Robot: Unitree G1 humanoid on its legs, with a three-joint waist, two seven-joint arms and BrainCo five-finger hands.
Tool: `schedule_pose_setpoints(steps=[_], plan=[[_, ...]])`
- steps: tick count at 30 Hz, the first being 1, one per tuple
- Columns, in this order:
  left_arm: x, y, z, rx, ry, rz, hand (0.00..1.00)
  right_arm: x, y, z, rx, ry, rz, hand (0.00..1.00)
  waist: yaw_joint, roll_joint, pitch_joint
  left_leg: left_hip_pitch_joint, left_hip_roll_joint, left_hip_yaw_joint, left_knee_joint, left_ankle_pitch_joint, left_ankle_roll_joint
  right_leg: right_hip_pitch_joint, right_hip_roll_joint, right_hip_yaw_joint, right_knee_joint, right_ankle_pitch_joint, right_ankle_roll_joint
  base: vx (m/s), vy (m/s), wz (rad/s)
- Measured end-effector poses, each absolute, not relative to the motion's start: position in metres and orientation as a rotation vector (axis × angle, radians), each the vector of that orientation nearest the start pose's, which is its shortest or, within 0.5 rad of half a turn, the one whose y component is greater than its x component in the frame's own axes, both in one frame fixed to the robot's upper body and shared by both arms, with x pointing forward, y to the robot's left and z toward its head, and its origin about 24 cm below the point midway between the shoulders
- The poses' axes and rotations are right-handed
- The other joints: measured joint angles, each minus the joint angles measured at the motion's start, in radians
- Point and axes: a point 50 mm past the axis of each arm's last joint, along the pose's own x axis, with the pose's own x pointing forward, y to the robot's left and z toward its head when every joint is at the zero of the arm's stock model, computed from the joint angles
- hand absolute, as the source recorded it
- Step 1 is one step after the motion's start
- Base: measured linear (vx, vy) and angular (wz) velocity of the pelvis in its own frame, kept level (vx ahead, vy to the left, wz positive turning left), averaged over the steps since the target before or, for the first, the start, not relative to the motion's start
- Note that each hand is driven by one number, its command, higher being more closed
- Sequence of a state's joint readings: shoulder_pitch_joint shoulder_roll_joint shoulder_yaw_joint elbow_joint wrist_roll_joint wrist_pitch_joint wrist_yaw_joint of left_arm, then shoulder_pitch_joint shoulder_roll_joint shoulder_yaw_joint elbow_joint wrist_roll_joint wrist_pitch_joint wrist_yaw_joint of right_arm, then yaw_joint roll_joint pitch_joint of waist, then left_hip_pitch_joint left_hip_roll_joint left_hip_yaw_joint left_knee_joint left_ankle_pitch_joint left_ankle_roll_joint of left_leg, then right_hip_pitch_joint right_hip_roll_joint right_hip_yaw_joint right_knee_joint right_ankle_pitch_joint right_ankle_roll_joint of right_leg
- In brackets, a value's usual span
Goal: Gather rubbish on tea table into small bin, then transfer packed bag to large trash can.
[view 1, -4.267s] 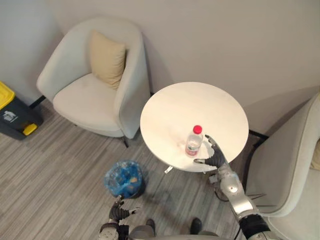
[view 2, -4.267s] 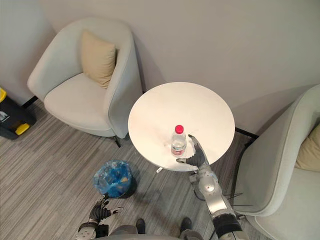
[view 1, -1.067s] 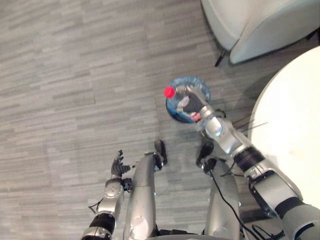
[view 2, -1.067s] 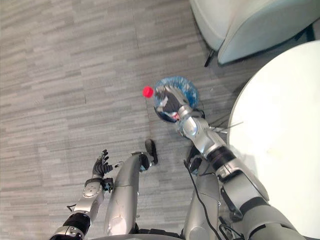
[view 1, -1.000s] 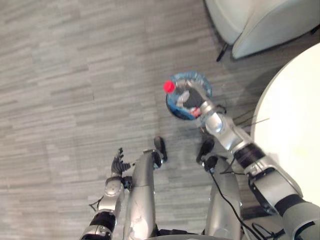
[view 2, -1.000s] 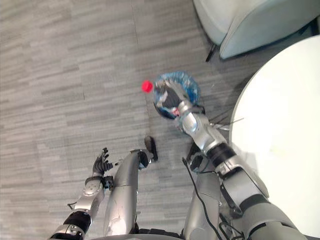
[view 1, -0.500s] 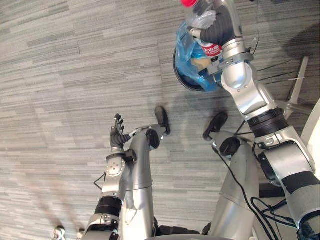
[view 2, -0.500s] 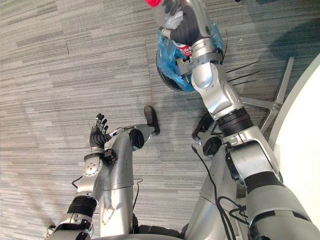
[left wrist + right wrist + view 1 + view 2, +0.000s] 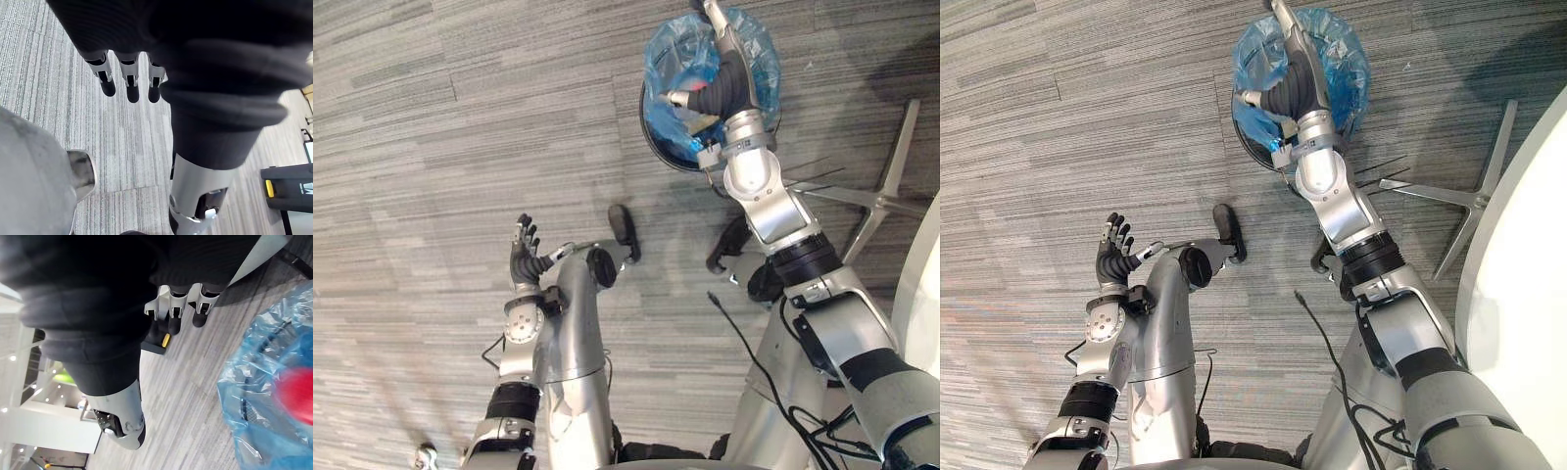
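Grey floor (image 9: 431, 117) lies open across the left and upper left. At top centre the small bin (image 9: 668, 49) stands near the metal foot (image 9: 893, 147) of the tea table (image 9: 1528, 255), which blocks the right edge.

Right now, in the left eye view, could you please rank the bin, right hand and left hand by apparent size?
1. bin, lined with a blue bag.
2. right hand, spread over it.
3. left hand, though pose makes the hands' order unsure.

One bin (image 9: 656, 149), one blue bag (image 9: 671, 47), one bottle (image 9: 296, 394), one table (image 9: 1528, 294).
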State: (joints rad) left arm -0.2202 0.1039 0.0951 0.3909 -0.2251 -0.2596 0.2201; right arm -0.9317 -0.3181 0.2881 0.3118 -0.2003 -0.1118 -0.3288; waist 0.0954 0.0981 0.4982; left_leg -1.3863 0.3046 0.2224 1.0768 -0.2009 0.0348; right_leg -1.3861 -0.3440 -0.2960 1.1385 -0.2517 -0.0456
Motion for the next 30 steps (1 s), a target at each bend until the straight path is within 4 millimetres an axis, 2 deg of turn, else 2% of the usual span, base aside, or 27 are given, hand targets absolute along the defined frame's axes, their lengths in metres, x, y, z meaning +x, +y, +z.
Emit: schedule_pose_setpoints(steps=[6,12,15,19,24,30], plan=[[0.288,0.201,0.032,-0.143,-0.06,0.334,0.0,0.343,-0.094,0.25,-0.584,-0.851,-0.015,0.0,-0.003,-0.015,-0.018,0.008,0.011,0.0,-0.005,0.004,-0.007,0.006,0.014,-0.001,-0.009,0.001,-0.001,-0.05,0.008,-0.05],[0.287,0.199,0.023,-0.145,-0.022,0.336,0.0,0.343,-0.094,0.229,-0.728,-0.829,-0.018,0.0,-0.006,-0.027,-0.039,0.052,0.01,0.001,-0.039,0.007,-0.012,0.057,0.027,-0.011,-0.051,0.004,0.001,-0.05,0.016,-0.02],[0.287,0.199,0.022,-0.143,-0.019,0.336,0.0,0.35,-0.09,0.213,-0.825,-0.782,0.009,0.0,-0.012,-0.045,-0.049,0.062,0.009,0.01,-0.066,0.012,-0.02,0.062,0.028,-0.015,-0.073,0.008,0.007,-0.04,0.021,0.01],[0.287,0.199,0.023,-0.144,-0.025,0.336,0.0,0.363,-0.085,0.188,-0.971,-0.681,0.058,0.0,-0.013,-0.045,-0.048,0.056,0.008,0.006,-0.073,0.013,-0.021,0.063,0.028,-0.024,-0.08,0.009,0.006,-0.04,0.024,0.02],[0.288,0.2,0.029,-0.146,-0.063,0.335,0.0,0.381,-0.083,0.186,-1.095,-0.617,0.071,0.0,-0.01,-0.044,-0.048,0.024,0.003,-0.001,-0.082,0.016,-0.026,0.035,0.025,-0.031,-0.081,0.008,0.006,-0.04,0.024,0.05],[0.296,0.199,0.044,-0.207,-0.124,0.328,0.0,0.402,-0.096,0.185,-1.174,-0.472,0.014,0.0,0.003,-0.044,-0.048,-0.045,-0.01,-0.022,-0.074,0.025,-0.037,-0.027,0.011,-0.038,-0.048,0.001,-0.002,-0.04,0.023,0.12]])
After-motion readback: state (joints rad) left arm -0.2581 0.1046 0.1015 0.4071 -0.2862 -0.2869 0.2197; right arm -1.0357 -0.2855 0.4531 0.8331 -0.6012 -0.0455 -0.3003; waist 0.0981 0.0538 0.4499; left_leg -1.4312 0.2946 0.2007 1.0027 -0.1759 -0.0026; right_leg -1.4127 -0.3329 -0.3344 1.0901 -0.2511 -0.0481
